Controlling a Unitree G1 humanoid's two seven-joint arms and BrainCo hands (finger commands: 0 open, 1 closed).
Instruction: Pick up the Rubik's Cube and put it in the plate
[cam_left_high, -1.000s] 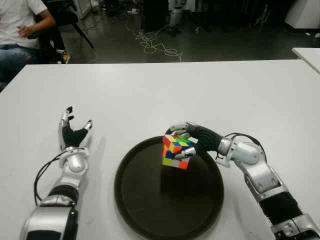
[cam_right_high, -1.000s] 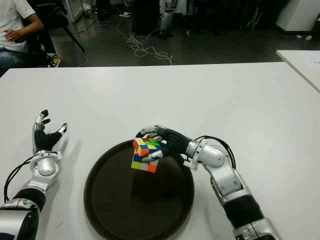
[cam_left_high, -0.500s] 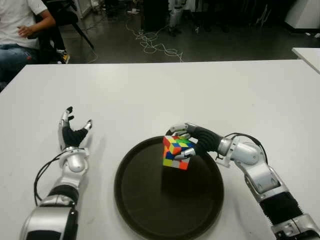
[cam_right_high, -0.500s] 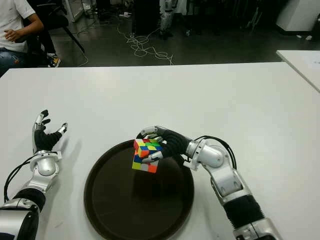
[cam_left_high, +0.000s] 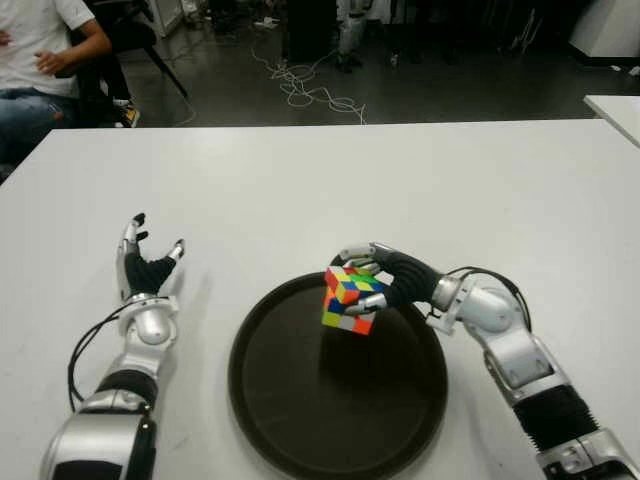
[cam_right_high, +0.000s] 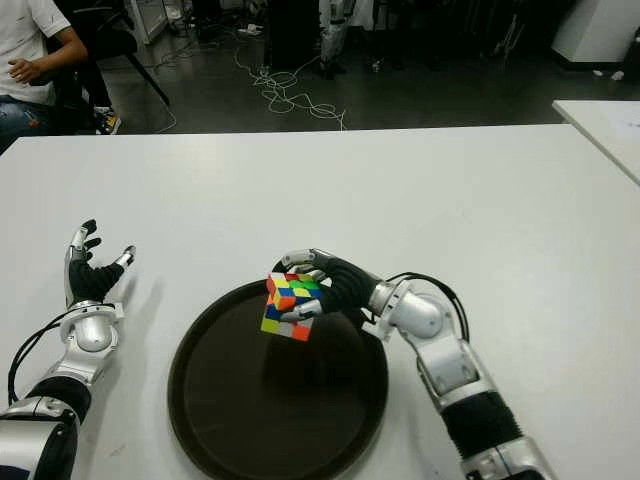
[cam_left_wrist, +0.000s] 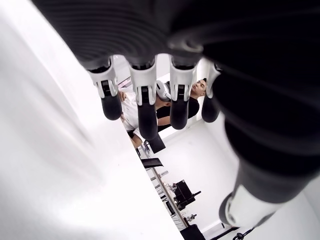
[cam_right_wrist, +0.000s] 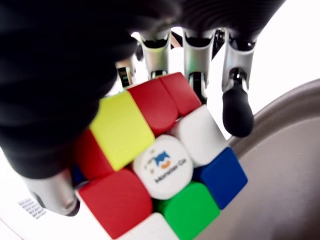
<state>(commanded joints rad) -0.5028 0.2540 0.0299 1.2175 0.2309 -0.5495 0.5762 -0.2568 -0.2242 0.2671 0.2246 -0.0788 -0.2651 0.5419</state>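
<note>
My right hand is shut on the Rubik's Cube, thumb and fingers pressing opposite sides. The cube hangs tilted a little above the far rim of the round dark plate, casting a shadow on the plate's floor. In the right wrist view the cube fills the palm, with the plate's rim beside it. My left hand stays idle, open with fingers spread upward, showing over the white table to the left of the plate.
A person sits beyond the table's far left corner. Cables lie on the floor behind the table. Another white table's corner shows at the far right.
My right hand has held the cube almost still over the plate. The left hand has not moved.
</note>
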